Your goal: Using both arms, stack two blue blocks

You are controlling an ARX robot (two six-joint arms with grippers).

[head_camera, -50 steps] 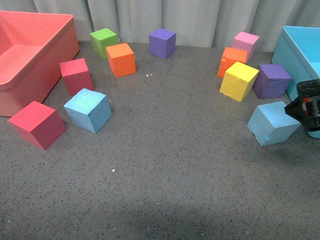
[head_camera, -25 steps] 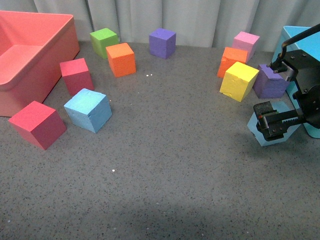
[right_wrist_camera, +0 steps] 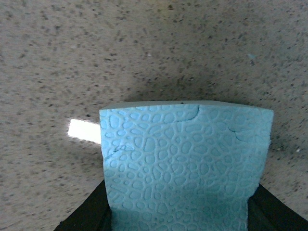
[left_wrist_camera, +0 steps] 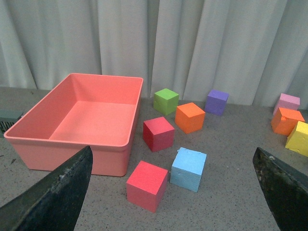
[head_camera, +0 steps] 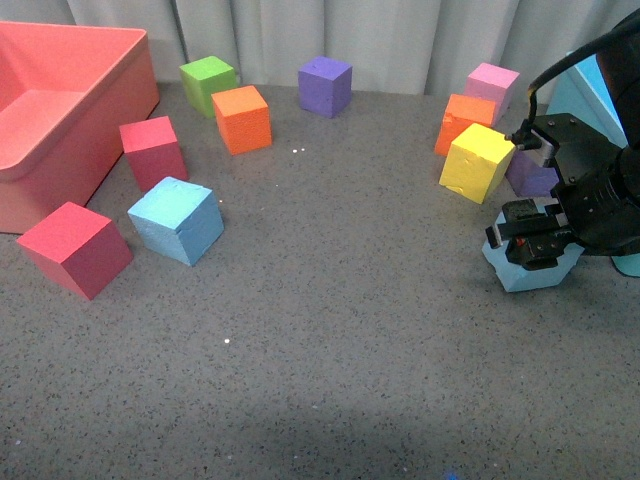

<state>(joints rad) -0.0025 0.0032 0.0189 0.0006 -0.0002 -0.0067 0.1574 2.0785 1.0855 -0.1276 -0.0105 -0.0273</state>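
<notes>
Nothing is stacked yet. Your right fingers (right_wrist_camera: 89,216) press against both sides of the first blue block (head_camera: 528,275), which is well apart from the coral bin (head_camera: 100,140). It looks gripped, though I can't tell whether it has left the counter. The second blue block (head_camera: 176,220) sits near the coral bin, untouched. Your left fingers (left_wrist_camera: 57,192) are spread wide and hold nothing. Carrying and placing remain.

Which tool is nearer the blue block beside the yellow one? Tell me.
Right. The right tool straddles that blue block, fingers against its sides; the left tool is out of the front view, well away from it.
</notes>
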